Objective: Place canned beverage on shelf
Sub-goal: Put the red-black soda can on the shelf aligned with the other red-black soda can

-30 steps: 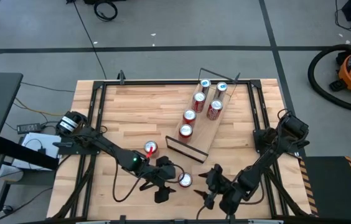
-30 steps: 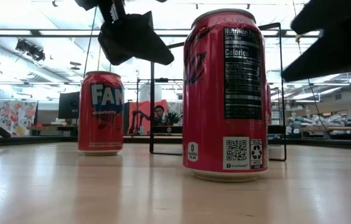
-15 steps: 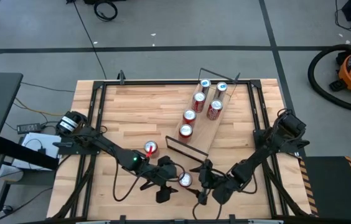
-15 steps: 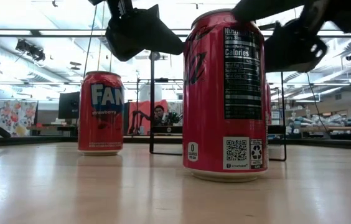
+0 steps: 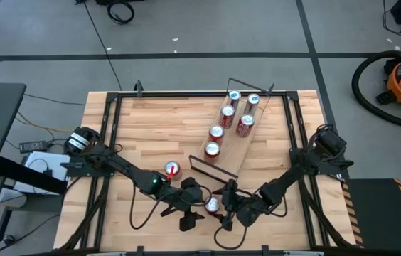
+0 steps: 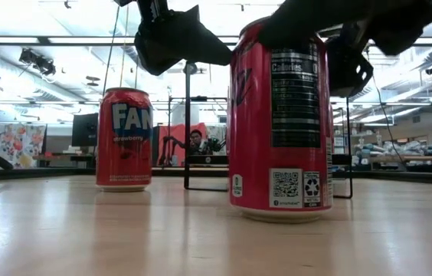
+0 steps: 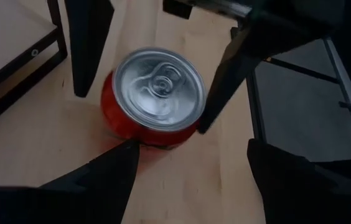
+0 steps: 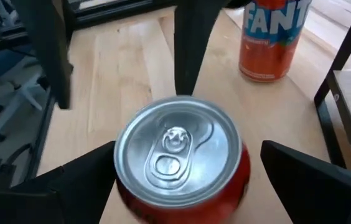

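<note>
A red can stands upright on its base near the table's near edge; it also shows in the low view. My right gripper is open, with one finger on each side of the can's upper part. My left gripper is open and empty, hovering close on the can's left at the height of its top. A second red can stands farther left. The shelf, a slanted light-wood board, holds several cans. My right gripper comes at the can from the table's right, slanting down, its two fingers astride the top rim. One finger lies against the can's upper side. Whether the other finger touches, I cannot tell. The can stands upright on the table.
The black table frame runs along the table's edges. The shelf's dark end edge and thin wire frame stand just behind the two loose cans. Bare wood lies at the table's far left.
My right gripper has gone toward the table's left to the red can, and its fingers now stand on both sides of the can's top. The can has turned a little about its upright axis and shifted slightly. My left gripper has edged closer to the can.
</note>
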`<action>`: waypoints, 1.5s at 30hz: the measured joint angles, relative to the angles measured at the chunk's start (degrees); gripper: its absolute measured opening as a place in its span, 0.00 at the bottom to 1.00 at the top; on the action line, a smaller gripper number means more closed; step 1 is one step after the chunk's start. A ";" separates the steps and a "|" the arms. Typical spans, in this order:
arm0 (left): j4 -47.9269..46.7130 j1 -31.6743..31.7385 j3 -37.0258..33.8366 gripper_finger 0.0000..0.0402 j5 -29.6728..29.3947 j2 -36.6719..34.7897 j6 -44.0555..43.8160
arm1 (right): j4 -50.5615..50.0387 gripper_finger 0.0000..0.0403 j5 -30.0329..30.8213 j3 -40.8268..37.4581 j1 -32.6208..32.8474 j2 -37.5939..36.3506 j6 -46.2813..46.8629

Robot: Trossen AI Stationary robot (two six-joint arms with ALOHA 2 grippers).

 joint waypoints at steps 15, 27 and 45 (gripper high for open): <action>0.64 0.00 0.00 0.77 0.11 0.00 -0.39 | 3.99 0.93 -1.83 -0.06 -1.23 4.79 -0.15; -2.94 -0.02 0.00 0.77 1.70 -3.29 -4.12 | 4.91 0.79 -5.18 -0.13 -1.74 2.13 -1.31; -4.76 1.18 0.02 0.77 1.64 -16.63 -5.55 | -3.35 0.82 -3.59 -0.08 -7.23 -26.15 -19.68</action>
